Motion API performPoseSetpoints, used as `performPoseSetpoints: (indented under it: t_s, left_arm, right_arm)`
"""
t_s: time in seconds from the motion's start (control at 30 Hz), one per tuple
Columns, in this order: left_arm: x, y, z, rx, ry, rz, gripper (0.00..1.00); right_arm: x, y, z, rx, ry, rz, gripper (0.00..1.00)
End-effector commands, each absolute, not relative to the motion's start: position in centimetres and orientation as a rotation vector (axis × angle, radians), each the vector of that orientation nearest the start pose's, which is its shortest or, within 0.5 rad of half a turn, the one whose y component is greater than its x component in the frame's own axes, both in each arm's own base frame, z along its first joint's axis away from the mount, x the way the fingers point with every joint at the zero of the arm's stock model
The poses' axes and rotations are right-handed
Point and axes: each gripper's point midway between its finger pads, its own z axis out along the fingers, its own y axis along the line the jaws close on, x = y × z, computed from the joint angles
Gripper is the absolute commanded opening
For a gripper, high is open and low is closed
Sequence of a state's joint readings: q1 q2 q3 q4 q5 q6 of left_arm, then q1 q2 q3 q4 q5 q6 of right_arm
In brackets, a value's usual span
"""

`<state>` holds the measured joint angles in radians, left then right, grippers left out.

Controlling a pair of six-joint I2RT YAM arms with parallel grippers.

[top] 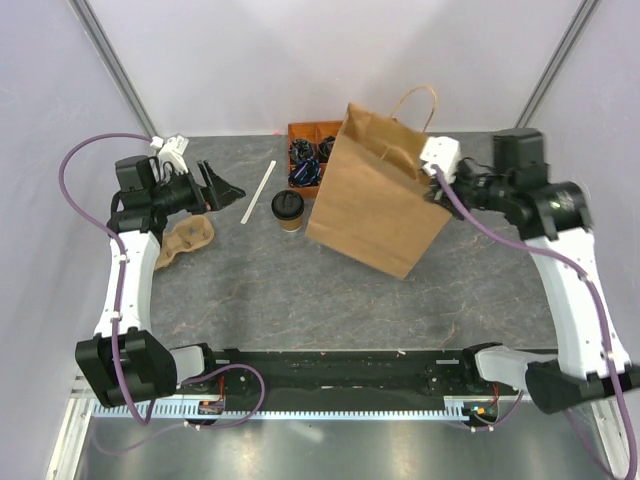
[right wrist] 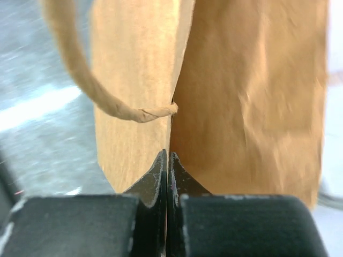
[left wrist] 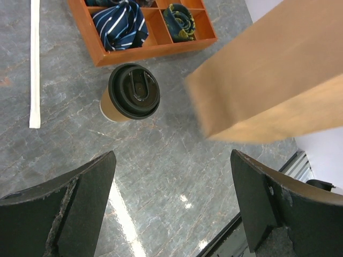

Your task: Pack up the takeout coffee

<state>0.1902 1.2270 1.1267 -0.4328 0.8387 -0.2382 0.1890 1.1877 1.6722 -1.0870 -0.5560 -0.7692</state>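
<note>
cup: stands on the table just left of the bag, lid on | left end effector: wide open, empty, near the cup | right end effector: pinched tight on the bag's top edge | hold: likely light, soft sides, could spill; grab gently round the middle | hidden: inside of the bag, how full the cup is

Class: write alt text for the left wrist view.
A lidded coffee cup stands on the table beyond the open left hand. A brown paper bag fills the upper right; an orange tray and white straw lie nearby.
</note>
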Motion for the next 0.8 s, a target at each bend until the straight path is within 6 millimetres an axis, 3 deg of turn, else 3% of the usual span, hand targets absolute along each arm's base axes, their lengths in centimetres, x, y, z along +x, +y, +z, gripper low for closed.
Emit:
performPoseSetpoints:
  t_s: [0.0,0.2,0.23,0.3,0.33,0.37,0.43,0.47,0.6,0.73,0.77]
  left_arm:
    - [33.9,-7.2,29.7,0.108,1.959,-0.85,0.95]
    - [33.3,-7.0,29.3,0.109,1.967,-0.819,0.95]
    - [33.3,-7.0,29.2,0.106,1.97,-0.821,0.95]
    - [33.4,-7.0,29.1,0.106,1.973,-0.826,0.95]
    - [33.5,-7.0,29.1,0.109,1.971,-0.826,0.95]
    - [33.5,-7.0,29.0,0.105,1.975,-0.826,0.95]
    - [33.5,-7.0,29.0,0.109,1.974,-0.828,0.95]
    - [33.5,-7.0,29.0,0.106,1.976,-0.826,0.95]
    - [33.4,-7.1,28.8,0.113,1.978,-0.835,0.95]
    - [33.5,-7.2,28.7,0.091,1.986,-0.856,0.95]
    - [33.4,-7.3,28.8,0.074,1.99,-0.873,0.95]
  right_arm:
    - [25.6,15.5,32.3,-1.357,1.749,0.411,0.0]
    - [24.1,17.0,30.1,-1.545,1.693,0.333,0.0]
    - [24.0,16.9,30.0,-1.561,1.689,0.307,0.04]
    - [23.8,17.0,30.1,-1.605,1.654,0.279,0.2]
    - [23.9,17.0,30.5,-1.607,1.642,0.265,0.53]
    - [24.1,17.1,31.7,-1.559,1.644,0.264,0.7]
    - [24.7,17.3,33.5,-1.472,1.657,0.261,0.91]
    - [25.2,17.3,35.0,-1.418,1.661,0.255,0.92]
    - [24.6,17.0,37.5,-1.21,1.73,0.308,0.92]
    - [24.3,14.7,40.8,-0.865,1.761,0.278,0.95]
    - [24.4,14.3,40.7,-0.795,1.779,0.278,0.95]
